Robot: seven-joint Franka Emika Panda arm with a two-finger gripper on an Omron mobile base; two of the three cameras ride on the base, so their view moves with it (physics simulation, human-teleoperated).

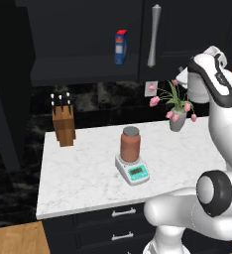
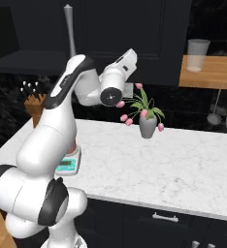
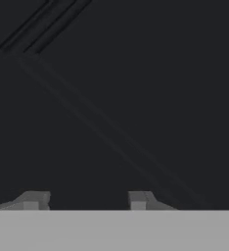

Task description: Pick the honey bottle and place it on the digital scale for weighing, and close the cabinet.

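The reddish-brown honey bottle point(image 1: 130, 145) with its grey lid stands upright on the white digital scale point(image 1: 135, 171), near the counter's front. In the right base view the scale point(image 2: 67, 166) peeks out behind my arm. The black cabinet point(image 1: 187, 34) hangs above. Its right door with the silver handle point(image 1: 154, 34) looks shut, while the left half shows an open shelf. My hand point(image 2: 127, 59) is raised close to the right door's face. My gripper point(image 3: 84, 200) is open, nothing between the fingers, facing a black door panel.
A slim blue carton point(image 1: 120, 47) stands on the open cabinet shelf. A knife block point(image 1: 63, 124) sits at the counter's back left, a vase of pink tulips point(image 1: 177, 121) at the back right. A tall dark panel point(image 1: 9, 84) stands at the left. Drawers point(image 1: 123, 213) lie below.
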